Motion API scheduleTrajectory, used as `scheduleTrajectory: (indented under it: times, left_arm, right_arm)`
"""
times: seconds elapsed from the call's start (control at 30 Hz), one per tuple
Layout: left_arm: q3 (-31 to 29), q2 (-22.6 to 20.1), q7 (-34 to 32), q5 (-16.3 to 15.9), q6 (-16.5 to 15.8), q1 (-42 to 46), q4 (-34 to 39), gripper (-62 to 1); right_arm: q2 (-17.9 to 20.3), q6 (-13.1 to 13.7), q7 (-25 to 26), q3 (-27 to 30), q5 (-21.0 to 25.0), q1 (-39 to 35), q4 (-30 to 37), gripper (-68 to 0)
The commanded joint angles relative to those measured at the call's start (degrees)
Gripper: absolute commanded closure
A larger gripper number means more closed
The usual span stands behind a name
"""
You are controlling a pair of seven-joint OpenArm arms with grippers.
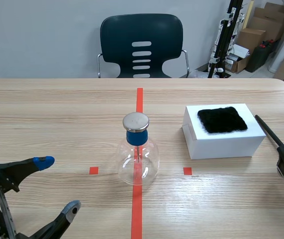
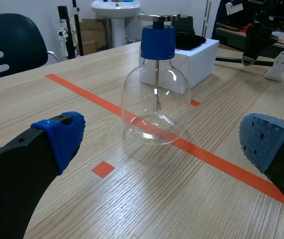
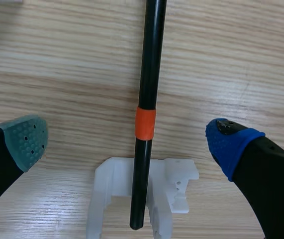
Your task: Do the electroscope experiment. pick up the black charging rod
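Black, slim and glossy, the cylindrical charging rod point(image 3: 150, 74) rests in a white plastic cradle point(image 3: 177, 185) near a white box point(image 1: 221, 144), between the spread fingers of the right gripper point(image 3: 129, 142). A sound grasp would close squarely on the shaft by its orange band point(image 3: 145, 123), then lift straight up out of the cradle; the left gripper point(image 1: 58, 185), also open, holds nothing.

Rod: black charging rod point(image 3: 149, 59) lies midway between the spread fingers of the right gripper point(image 3: 128, 143), table point(image 3: 57, 64) showing on both flanks | Below: white cradle point(image 3: 176, 181) props its near end | Beside: white box point(image 1: 221, 144) near, strip of table between | Centre: glass electroscope flask point(image 1: 138, 159) stands ahead of the left gripper point(image 2: 162, 139)
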Motion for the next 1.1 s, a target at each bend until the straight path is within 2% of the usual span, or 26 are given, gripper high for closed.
scheduleTrajectory:
  times: [0.0, 0.4, 0.73, 0.93, 1.07]
  left_arm:
    - [-0.3, -0.2, -0.8, -0.3, -0.1, -0.3, 1.1, -62.3]
    - [-0.3, -0.2, -0.8, -0.3, -0.1, -0.3, 1.1, -62.3]
    - [-0.3, -0.2, -0.8, -0.3, -0.1, -0.3, 1.1, -62.3]
    - [-0.3, -0.2, -0.8, -0.3, -0.1, -0.3, 1.1, -62.3]
    - [-0.3, -0.2, -0.8, -0.3, -0.1, -0.3, 1.1, -62.3]
  right_arm:
    - [1.1, 0.0, 0.8, 0.4, 0.6, 1.0, 0.4, -67.9]
    - [1.1, 0.0, 4.8, 0.4, 1.8, 1.0, -4.7, -67.9]
    - [1.1, 0.0, 5.2, 0.4, 4.9, 1.0, -8.0, -67.9]
    - [2.4, 0.0, 6.5, 0.4, 7.1, 1.0, -9.3, -67.9]
    - [2.6, 0.0, 6.6, 0.4, 7.2, 1.0, -9.3, -67.9]
